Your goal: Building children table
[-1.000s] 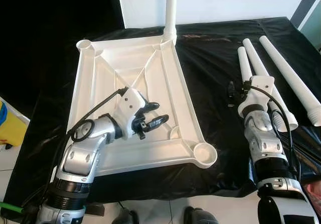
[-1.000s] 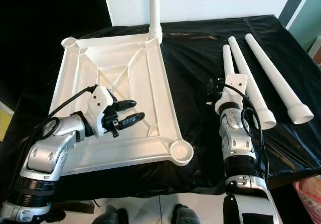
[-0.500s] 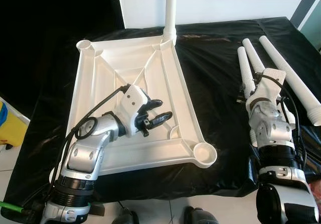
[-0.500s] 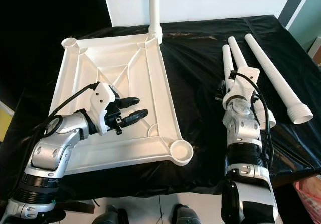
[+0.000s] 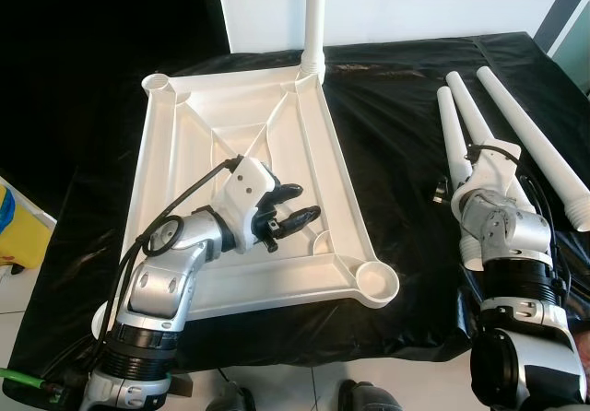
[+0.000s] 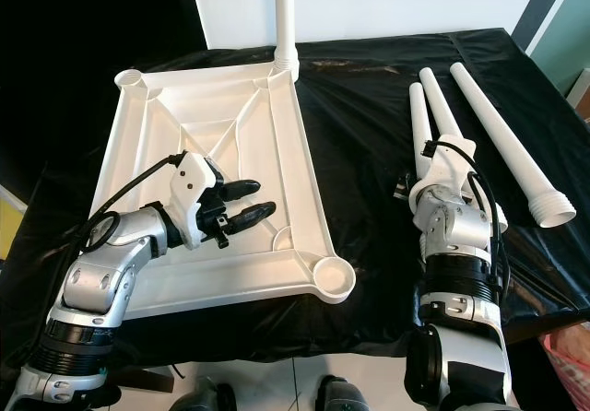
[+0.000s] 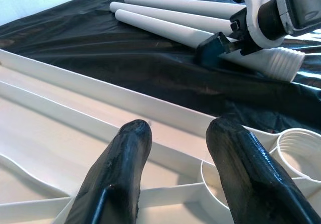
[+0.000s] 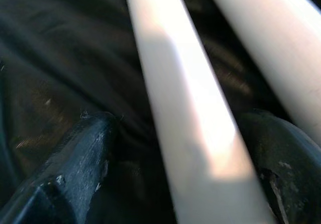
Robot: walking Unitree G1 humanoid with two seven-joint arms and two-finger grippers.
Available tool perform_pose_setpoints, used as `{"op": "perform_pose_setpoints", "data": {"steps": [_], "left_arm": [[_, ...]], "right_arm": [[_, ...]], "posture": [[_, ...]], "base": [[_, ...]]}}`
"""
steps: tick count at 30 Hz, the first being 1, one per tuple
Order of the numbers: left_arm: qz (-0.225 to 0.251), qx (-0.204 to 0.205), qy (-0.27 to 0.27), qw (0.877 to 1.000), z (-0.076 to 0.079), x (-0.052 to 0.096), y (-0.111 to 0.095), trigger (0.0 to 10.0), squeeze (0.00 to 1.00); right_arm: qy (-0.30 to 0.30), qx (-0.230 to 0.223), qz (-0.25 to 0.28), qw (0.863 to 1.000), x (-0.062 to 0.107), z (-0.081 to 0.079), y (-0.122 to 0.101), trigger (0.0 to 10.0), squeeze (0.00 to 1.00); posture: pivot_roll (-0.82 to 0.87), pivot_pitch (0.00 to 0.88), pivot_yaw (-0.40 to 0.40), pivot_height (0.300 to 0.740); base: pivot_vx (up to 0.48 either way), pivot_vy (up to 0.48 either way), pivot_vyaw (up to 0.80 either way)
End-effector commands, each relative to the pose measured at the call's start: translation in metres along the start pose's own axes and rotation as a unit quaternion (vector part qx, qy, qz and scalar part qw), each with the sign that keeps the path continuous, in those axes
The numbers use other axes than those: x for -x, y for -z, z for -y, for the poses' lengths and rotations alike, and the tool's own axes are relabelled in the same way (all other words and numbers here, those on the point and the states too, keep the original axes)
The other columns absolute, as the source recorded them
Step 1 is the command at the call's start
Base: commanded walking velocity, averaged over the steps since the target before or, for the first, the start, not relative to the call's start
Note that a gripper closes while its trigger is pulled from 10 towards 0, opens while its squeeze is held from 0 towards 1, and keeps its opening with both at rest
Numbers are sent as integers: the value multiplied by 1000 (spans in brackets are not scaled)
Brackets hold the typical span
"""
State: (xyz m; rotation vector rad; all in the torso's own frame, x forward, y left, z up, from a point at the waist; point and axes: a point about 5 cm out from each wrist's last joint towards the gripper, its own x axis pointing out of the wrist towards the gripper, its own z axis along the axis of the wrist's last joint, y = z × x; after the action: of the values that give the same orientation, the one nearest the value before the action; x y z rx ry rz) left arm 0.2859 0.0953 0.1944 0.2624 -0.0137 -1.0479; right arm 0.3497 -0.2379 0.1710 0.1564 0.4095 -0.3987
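Between the right gripper's [image 8: 170, 148] parted jaws lies a white table leg [image 8: 175, 93], not yet clamped; the left gripper [image 5: 293, 205] hovers, jaws open, over the upturned tabletop [image 5: 184, 144].

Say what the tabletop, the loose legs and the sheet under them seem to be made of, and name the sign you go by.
Tabletop: probably moulded white plastic, smooth with a slight sheen; ribs and round corner sockets are formed in one piece.
Legs: likely the same white plastic, matt to satin; tapered tubes with threaded ends.
Sheet: thin black plastic film, it seems; it wrinkles and shows glossy highlights.
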Motion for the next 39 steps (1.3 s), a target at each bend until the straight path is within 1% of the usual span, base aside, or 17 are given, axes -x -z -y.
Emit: {"op": "perform_pose_setpoints", "data": {"steps": [1,3,4,5,6,8,9,10,12,14,15,16,19,20,27,32,39], "left_arm": [[-5,5,-77,997,-6,3,2,10000,0],[-5,5,-77,997,-6,3,2,10000,0],[-5,5,-77,997,-7,2,2,10000,0],[-5,5,-77,997,-7,2,2,10000,0],[-4,4,-77,997,-7,2,1,10000,0],[-4,4,-77,997,-7,2,1,10000,0],[-3,4,-77,997,-7,2,1,10000,0],[-3,4,-77,997,-7,2,1,10000,0],[-2,6,-78,997,-8,1,0,10000,0],[-2,6,-78,997,-8,1,0,10000,0],[-1,7,-79,997,-8,1,0,10000,0],[0,8,-79,997,-9,0,0,10000,0],[1,9,-79,997,-9,0,0,10000,0],[1,9,-80,997,-10,0,-1,10000,0],[4,9,-87,996,-14,-1,-3,10000,0],[4,11,-93,996,-15,0,-3,10000,0],[5,12,-95,995,-15,0,-3,10000,0]], "right_arm": [[-4,-14,-55,998,-3,3,16,10000,0],[-4,-14,-55,998,-3,3,16,10000,0],[-4,-14,-80,997,-3,5,21,10000,0],[-4,-14,-80,997,-3,5,21,10000,0],[-13,-21,-115,993,-4,7,27,10000,0],[-13,-21,-115,993,-4,7,27,10000,0],[-22,-28,-146,989,-4,9,31,10000,0],[-22,-28,-146,989,-4,9,31,10000,0],[-40,-48,-195,979,-5,12,37,10000,0],[-40,-48,-195,979,-5,12,37,10000,0],[-51,-73,-232,969,-7,14,41,10000,0],[-58,-86,-257,961,-8,16,44,7216,0],[-62,-94,-271,956,-8,16,45,7216,0],[-67,-99,-287,950,-8,17,47,78,0],[-82,-86,-288,950,-10,14,40,0,0],[-123,-69,-256,956,-10,3,20,0,0],[-135,-68,-242,958,-10,0,13,0,0]], "posture": [[-47,111,45,740],[-47,111,45,740],[-49,110,46,740],[-49,110,46,740],[-51,109,46,740],[-51,109,46,740],[-54,110,45,740],[-54,110,45,740],[-58,111,45,740],[-58,111,45,740],[-66,113,46,740],[-69,118,47,740],[-69,118,47,740],[-73,122,48,740],[-69,130,40,740],[-67,132,35,740],[-66,132,34,740]], "base": [[0,0,0],[0,0,0],[0,0,0],[0,0,0],[0,0,0],[0,0,0],[0,0,0],[0,0,0],[0,0,0],[0,0,0],[0,0,0],[0,0,0],[0,0,0],[0,0,0],[0,0,0],[0,0,0],[0,0,0]]}}
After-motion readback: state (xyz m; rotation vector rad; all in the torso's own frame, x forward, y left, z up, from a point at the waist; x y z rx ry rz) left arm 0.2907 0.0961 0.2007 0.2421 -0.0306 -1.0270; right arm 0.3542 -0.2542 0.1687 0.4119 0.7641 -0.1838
